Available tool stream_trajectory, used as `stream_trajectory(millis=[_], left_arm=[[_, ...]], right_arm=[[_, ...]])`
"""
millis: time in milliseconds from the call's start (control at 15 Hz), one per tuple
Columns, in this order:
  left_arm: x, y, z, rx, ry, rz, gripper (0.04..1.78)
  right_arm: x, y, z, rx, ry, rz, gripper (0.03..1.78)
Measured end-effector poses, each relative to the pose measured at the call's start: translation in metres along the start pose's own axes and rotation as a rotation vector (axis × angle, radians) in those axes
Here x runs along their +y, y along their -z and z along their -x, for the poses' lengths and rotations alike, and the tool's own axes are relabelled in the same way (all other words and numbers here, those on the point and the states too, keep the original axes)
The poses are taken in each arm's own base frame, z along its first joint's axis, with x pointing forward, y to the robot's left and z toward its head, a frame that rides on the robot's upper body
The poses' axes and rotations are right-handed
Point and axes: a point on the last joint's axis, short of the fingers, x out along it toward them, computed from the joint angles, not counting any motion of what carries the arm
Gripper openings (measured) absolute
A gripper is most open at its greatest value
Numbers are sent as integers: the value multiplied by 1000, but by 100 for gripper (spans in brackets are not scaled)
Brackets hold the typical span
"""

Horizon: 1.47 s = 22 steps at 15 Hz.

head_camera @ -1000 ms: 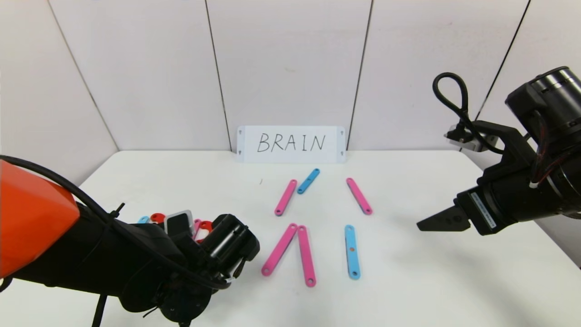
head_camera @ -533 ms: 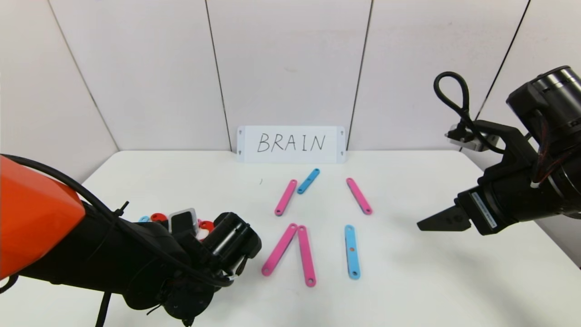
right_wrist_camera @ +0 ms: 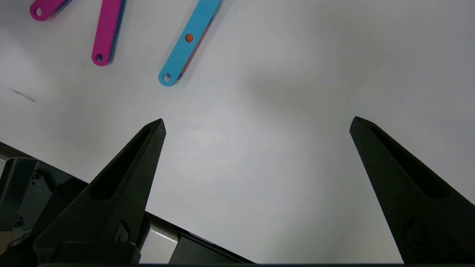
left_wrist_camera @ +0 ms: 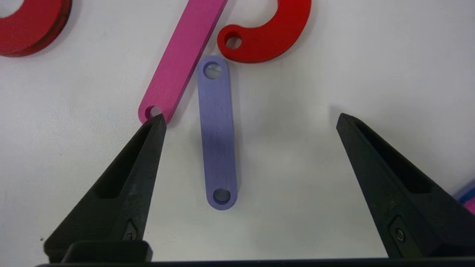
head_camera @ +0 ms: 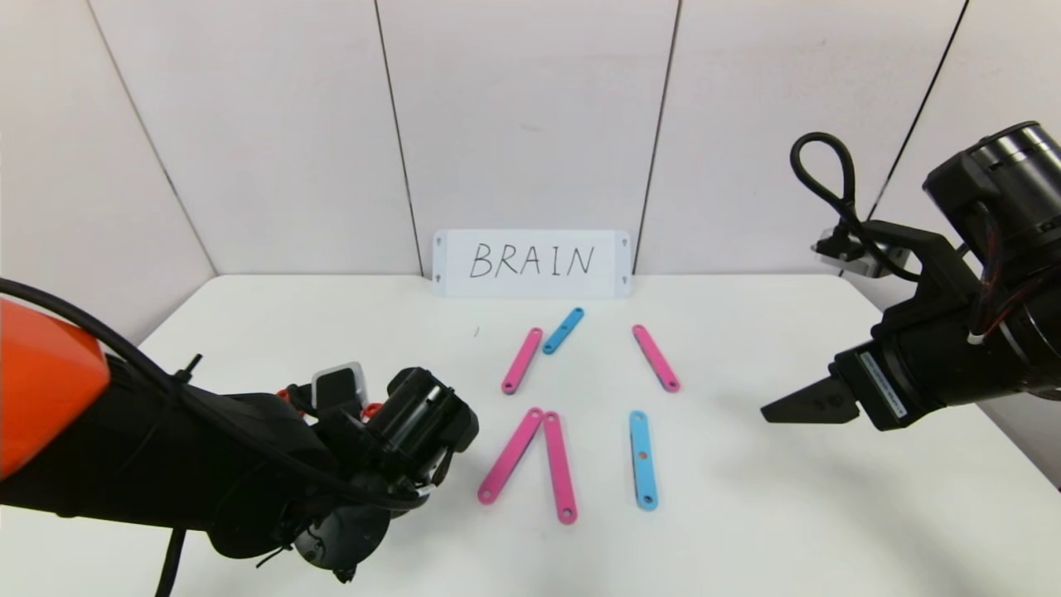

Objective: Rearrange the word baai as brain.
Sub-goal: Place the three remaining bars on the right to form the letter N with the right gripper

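arms black | left arm (head_camera: 166, 464) orange shell | black cables | pointed fingers (left_wrist_camera: 122, 185)

Head view high, forward-down, wrist views close above table (head_camera: 746, 514)

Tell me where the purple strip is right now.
In the left wrist view, the purple strip lies flat on the table between the open left claw's fingers, beside a pink strip, one end near a red curve.

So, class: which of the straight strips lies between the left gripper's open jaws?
The purple strip; the pink strip beside it lies outside, by one jaw's tip.
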Motion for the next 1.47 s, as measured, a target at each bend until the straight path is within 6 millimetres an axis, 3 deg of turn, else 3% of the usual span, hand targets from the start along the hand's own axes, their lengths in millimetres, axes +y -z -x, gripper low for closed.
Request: stream_trajectory(millis=[200, 600, 800, 1200, 1467], left_arm=[[-2, -23, 28, -61, 94, -4, 173], [0, -81, 96, -242, 296, -51, 173], [0, -99, 119, -278, 401, -92, 173], [9, -105, 133, -276, 483, -127, 173], [13, -106, 136, -258, 523, -133, 173]], right_arm=[[0, 0, 1, -2, 0, 0, 174], [0, 0, 1, -4, 0, -2, 174], [0, -2, -1, -29, 0, 3, 174], [9, -36, -34, -234, 33, 68, 174], [12, -53, -73, -198, 66, 70, 174]])
